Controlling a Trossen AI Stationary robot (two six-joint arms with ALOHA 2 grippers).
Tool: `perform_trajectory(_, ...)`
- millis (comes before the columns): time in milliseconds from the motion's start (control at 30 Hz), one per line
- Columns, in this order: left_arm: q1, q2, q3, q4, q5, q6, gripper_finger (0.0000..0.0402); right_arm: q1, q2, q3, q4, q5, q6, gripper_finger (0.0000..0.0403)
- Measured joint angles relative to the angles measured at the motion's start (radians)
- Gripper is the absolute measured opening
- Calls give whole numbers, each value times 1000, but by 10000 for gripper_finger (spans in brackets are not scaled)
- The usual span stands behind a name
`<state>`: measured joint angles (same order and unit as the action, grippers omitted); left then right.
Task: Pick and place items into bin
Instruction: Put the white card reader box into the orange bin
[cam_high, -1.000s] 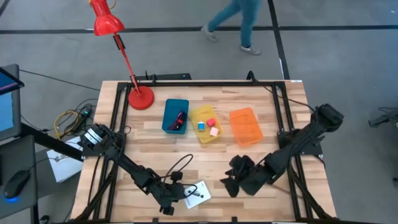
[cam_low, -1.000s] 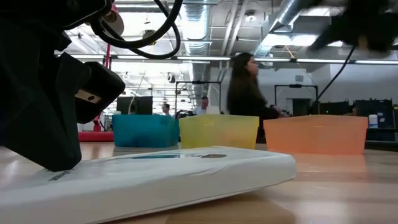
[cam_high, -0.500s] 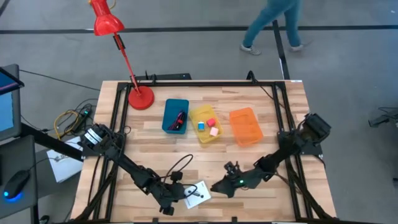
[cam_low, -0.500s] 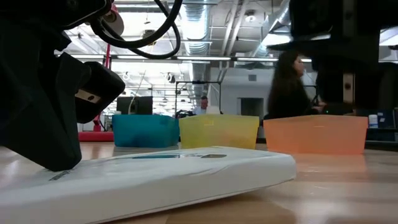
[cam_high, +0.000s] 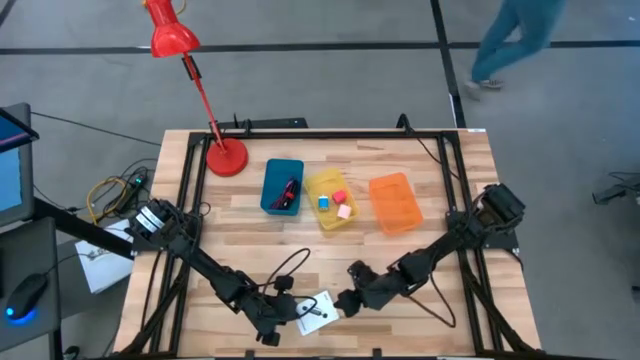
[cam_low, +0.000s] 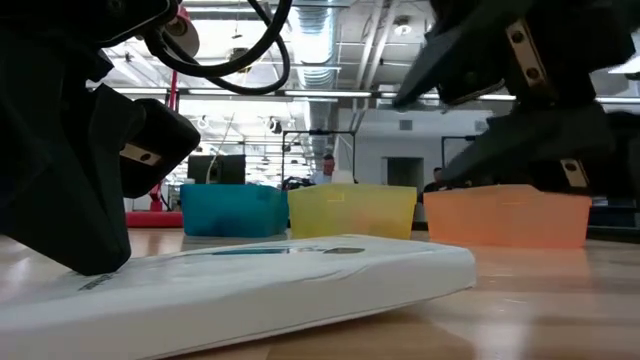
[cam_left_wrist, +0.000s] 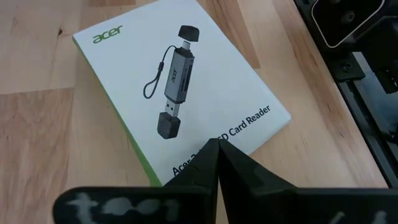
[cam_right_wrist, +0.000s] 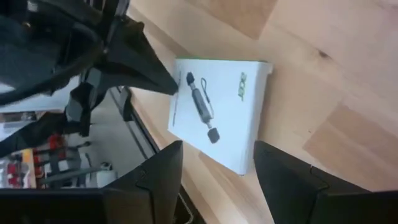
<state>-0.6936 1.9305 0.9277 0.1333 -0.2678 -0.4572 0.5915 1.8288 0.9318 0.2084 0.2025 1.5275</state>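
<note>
The white card-reader box (cam_high: 318, 312) with a black mark lies flat on the table near its near edge. My left gripper (cam_left_wrist: 217, 147) is shut, with its tips on the box. My right gripper (cam_right_wrist: 217, 169) is open and hangs just right of the box (cam_right_wrist: 217, 112), clear of it and above the table (cam_low: 450, 115). The blue bin (cam_high: 283, 186) holds the dark red cord and the pen-like piece. The yellow bin (cam_high: 332, 200) holds the pink, red and light-blue blocks. My left gripper rests its shut fingertips on the box's printed top face, close to one short edge (cam_left_wrist: 214, 134). The fingers slant down onto it from the table's left side. The box lies flat on the table under them (cam_low: 250, 280).
An orange bin (cam_high: 395, 203) stands right of the yellow one. A red desk lamp (cam_high: 226, 157) stands at the far left corner. Black frame rails (cam_high: 455, 200) run along the table's sides. Bare wood lies between the bins and the box.
My right arm has stretched out from the table's right side toward the left and the near edge, bringing its gripper up beside the white box. The box and my left gripper have stayed put. A person has walked past beyond the far edge.
</note>
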Motion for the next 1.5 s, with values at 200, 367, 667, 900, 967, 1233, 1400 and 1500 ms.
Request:
perform_trajectory(200, -1, 0, 0, 0, 0, 1, 0, -5, 23, 57, -72, -56, 4, 192)
perform_trajectory(367, -1, 0, 0, 0, -1, 2, 0, -5, 12, 59, -108, 5, 7, 193)
perform_trajectory(667, -3, 0, 0, 1, -17, 6, 0, -6, 94, 57, -67, 4, 77, 193)
perform_trajectory(900, -4, 0, 0, 2, -24, 6, 0, -28, 136, 58, 13, -15, 62, 193)
perform_trajectory(967, -6, 0, 0, 2, -27, 6, 0, -32, 153, 66, 7, -43, 69, 193)
perform_trajectory(1233, -12, 0, 0, 3, -40, 10, 0, -50, 249, 189, 13, -150, 20, 192)
perform_trajectory(1400, -15, 0, 0, 0, -37, 10, 0, -66, 255, 213, 7, -185, -72, 192)
perform_trajectory(1500, -19, 0, 0, 0, -38, 10, 0, -66, 245, 213, 10, -189, -165, 193)
